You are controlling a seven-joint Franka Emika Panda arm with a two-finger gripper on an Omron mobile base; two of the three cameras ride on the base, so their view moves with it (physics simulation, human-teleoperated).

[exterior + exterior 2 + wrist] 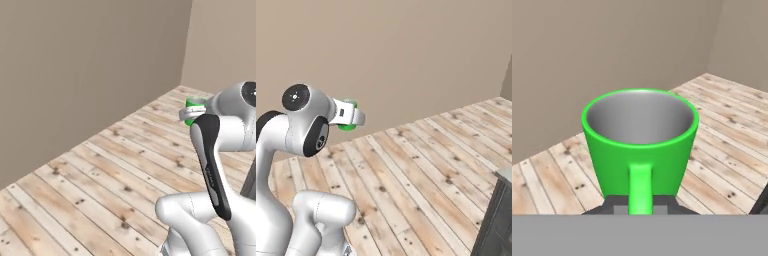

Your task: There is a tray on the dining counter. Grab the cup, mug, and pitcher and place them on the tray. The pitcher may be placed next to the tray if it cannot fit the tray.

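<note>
One green mug, handle toward the camera, carried upright high over the plank floor; fingers clamped on it, presumably for transport to the tray.

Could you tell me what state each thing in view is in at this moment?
mug: upright, empty, held off the floor by its handle, handle toward the hand camera.
gripper: shut on the mug's handle.
dining counter: a dark corner at the picture's edge, nothing seen on it.

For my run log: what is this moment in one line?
phase: carrying | claw: shut on mug by its handle | mug: upright, lifted above wooden floor | tray: not reached
</note>
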